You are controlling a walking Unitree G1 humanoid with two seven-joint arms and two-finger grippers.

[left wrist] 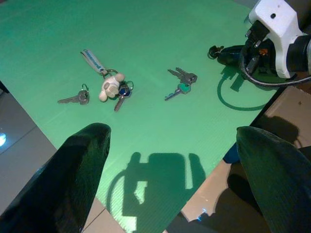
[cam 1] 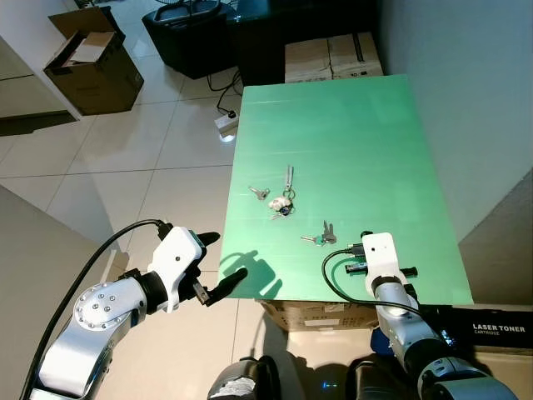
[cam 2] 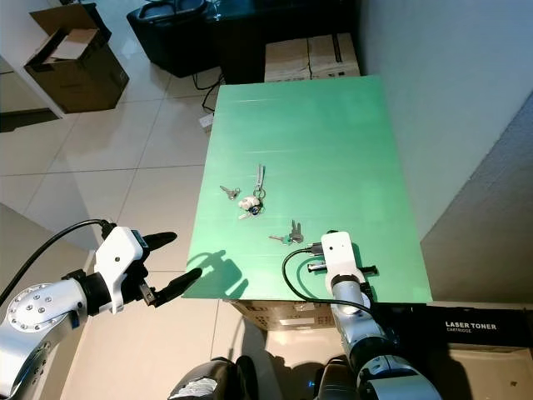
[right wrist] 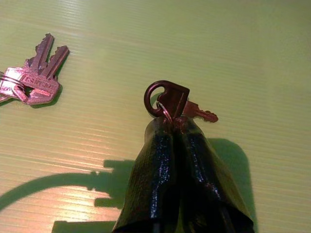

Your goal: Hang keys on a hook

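Right gripper [right wrist: 177, 124] pinched closed on small dark key [right wrist: 175, 102] with ring, low over near edge of green table [cam 1: 375, 142]. Left gripper [cam 1: 223, 260] spread wide, empty, off table's left edge. On table: single key [left wrist: 75, 98], plush-charm key bunch [left wrist: 112, 87], green-tagged key pair [left wrist: 180, 82]. Open cardboard box [cam 1: 92, 62] on floor, contents unclear.

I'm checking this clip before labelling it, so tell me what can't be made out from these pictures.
- The hook: I can't find one; the head views end at the table and floor.
- The right hand pinches a dark key; the fingers hide its ring's lower part, and in the head views the wrist covers the grip.
- The keychain bunch: its key count is too small to tell.
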